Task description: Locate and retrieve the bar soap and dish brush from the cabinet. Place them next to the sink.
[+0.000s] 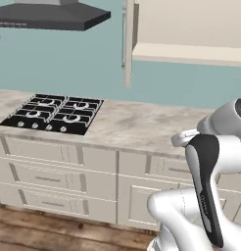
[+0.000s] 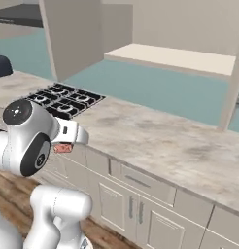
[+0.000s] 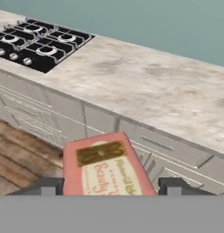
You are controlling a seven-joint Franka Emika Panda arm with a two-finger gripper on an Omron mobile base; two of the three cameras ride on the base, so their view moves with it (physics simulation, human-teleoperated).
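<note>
1. The soap [image 3: 106, 166], a pink-red block with a gold label, is held between the two dark tips of the gripper [image 3: 107, 186].
2. The jaws are closed on its two sides.
3. The soap [image 2: 63, 148] is held in the air in front of the lower drawers, below the edge of the counter [image 2: 155, 141].
4. The cabinet [image 2: 175, 56] is seen open above the counter, with a pale shelf inside.
5. A black stove [image 1: 53, 113] is set into the counter, to the left.
</note>
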